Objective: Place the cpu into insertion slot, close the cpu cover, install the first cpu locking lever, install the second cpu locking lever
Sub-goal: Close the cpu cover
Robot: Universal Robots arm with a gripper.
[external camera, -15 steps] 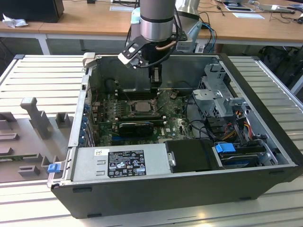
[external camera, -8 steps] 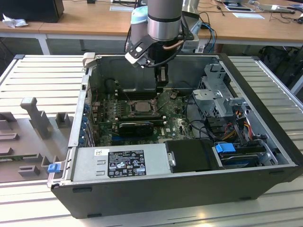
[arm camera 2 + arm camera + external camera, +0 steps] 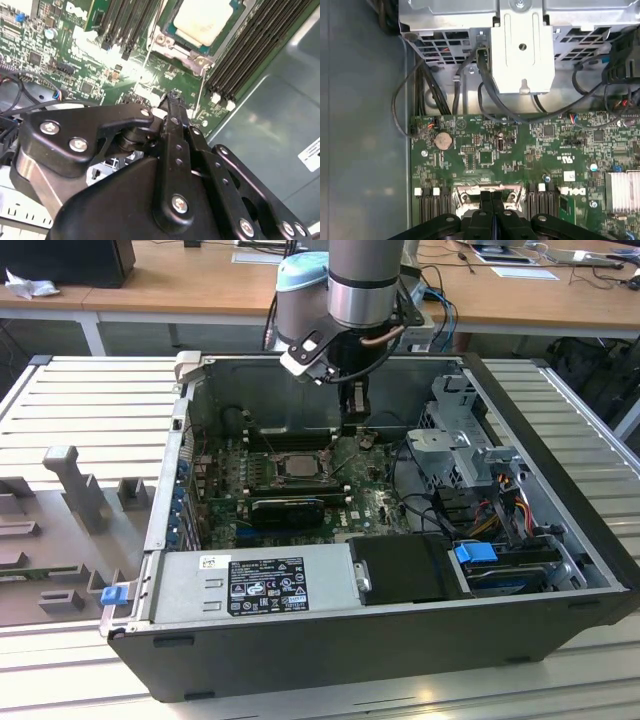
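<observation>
Inside the open computer case the insertion slot sits on the green motherboard. The pale cpu lies in it. The silver cpu cover lies flat around the chip. A thin metal locking lever runs from the socket's corner toward my fingertips. My gripper hangs just beside the socket, toward the exterior view's right. Its black fingers are pressed together, shut, with nothing visible between them. In the first wrist view the fingers cover part of the socket's edge.
A grey drive cage with black cables stands beyond the board. Memory slots flank the socket. A long black card and the power supply lie nearer the case front. The case wall is close.
</observation>
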